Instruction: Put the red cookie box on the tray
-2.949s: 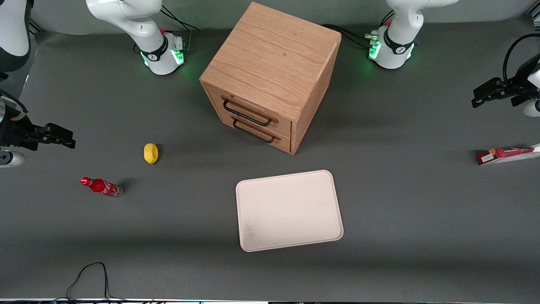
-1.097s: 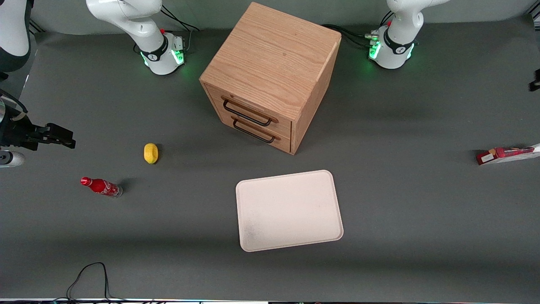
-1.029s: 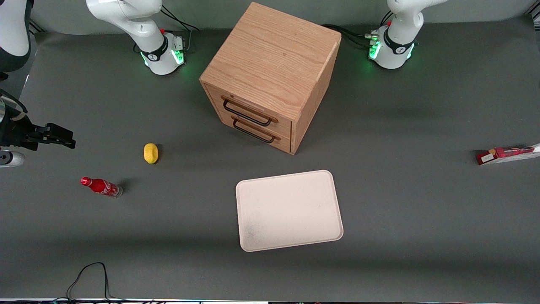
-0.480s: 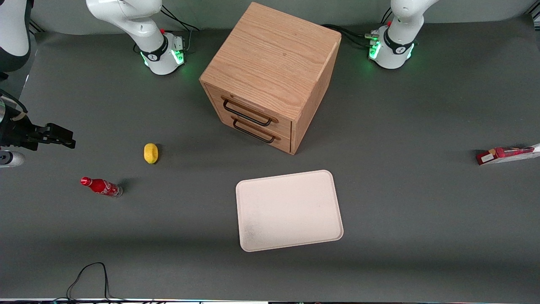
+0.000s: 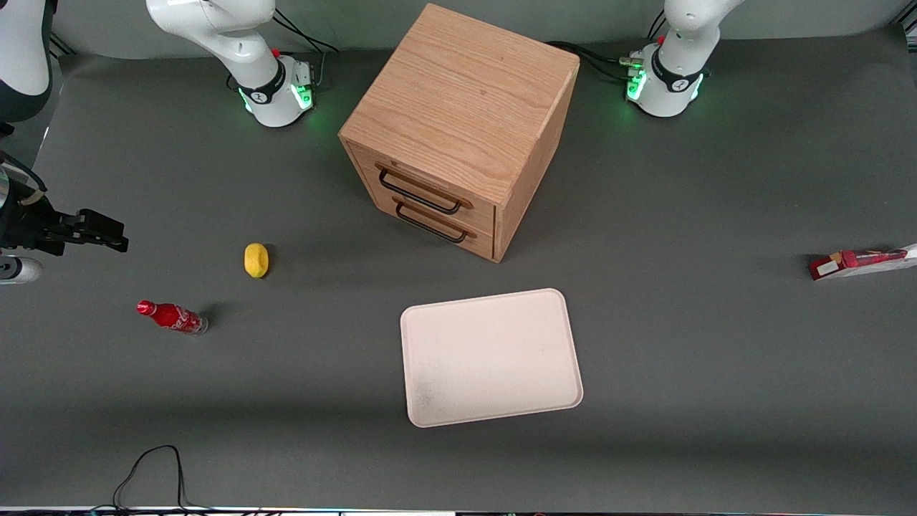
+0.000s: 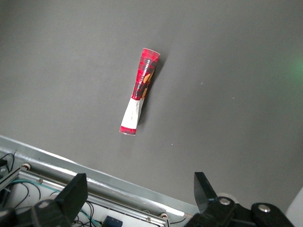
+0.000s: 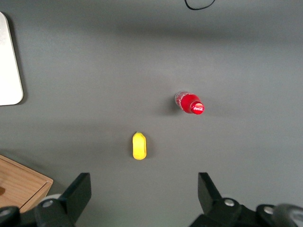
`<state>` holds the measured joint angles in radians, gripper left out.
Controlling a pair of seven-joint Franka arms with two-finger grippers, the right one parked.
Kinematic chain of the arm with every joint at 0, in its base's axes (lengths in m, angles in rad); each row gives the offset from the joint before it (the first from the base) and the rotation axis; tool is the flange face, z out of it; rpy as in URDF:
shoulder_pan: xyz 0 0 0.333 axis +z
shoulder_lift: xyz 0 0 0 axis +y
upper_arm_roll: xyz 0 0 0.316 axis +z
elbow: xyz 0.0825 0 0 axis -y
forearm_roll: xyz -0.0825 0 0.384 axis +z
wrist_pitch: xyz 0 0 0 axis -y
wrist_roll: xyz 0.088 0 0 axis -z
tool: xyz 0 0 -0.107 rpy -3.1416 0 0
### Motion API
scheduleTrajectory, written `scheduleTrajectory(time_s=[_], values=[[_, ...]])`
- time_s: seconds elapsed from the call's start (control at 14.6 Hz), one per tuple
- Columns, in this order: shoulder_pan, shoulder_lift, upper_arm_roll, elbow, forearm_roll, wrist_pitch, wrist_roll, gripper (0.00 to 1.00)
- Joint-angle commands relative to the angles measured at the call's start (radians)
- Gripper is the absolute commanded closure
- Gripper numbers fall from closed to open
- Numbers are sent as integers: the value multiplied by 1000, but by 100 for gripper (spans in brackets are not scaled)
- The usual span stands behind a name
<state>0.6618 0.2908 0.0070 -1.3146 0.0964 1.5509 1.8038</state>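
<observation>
Looking from the front:
Box (image 5: 860, 263): lies flat on the table at the working arm's end, near the table edge, well apart from the tray.
Tray (image 5: 491, 357): flat on the table, nearer the camera than the cabinet, nothing on it.
Cabinet (image 5: 458, 129): wooden, two drawers with dark handles, both closed.
Lemon (image 5: 256, 259): toward the parked arm's end, on the table.
Bottle (image 5: 172, 317): small, red, near the lemon and nearer the camera than it.
Gripper: out of this view.

Left wrist view:
Gripper (image 6: 139, 194): hangs well above the table, fingers spread wide, nothing between them.
Box (image 6: 139, 90): lies on the grey table below the gripper, apart from both fingers; red carton with a white panel near one end.
Table edge (image 6: 94, 170): metal rail with wiring under it, just beside the box's white end.

Right wrist view:
Lemon (image 7: 139, 145): on the table near the bottle (image 7: 190, 102).
Tray (image 7: 9, 71): only a rounded corner shows.
Cabinet (image 7: 21, 184): one wooden corner shows.
</observation>
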Motion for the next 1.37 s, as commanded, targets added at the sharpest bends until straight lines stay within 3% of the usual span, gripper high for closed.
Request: scheduleTrajectory(time_s=[0.0,0.27,0.41,0.62,0.96,1.3], values=[[12,-59,-9,-167,-4,116,66,0],[35,-202,-9,-541,-30,407,118,1],[54,-191,-6,-636,-72,522,181,1],[55,-185,-6,-790,-75,705,256,2],[39,-64,-15,-824,-103,902,390,2],[15,27,-38,-755,-101,962,411,2]])
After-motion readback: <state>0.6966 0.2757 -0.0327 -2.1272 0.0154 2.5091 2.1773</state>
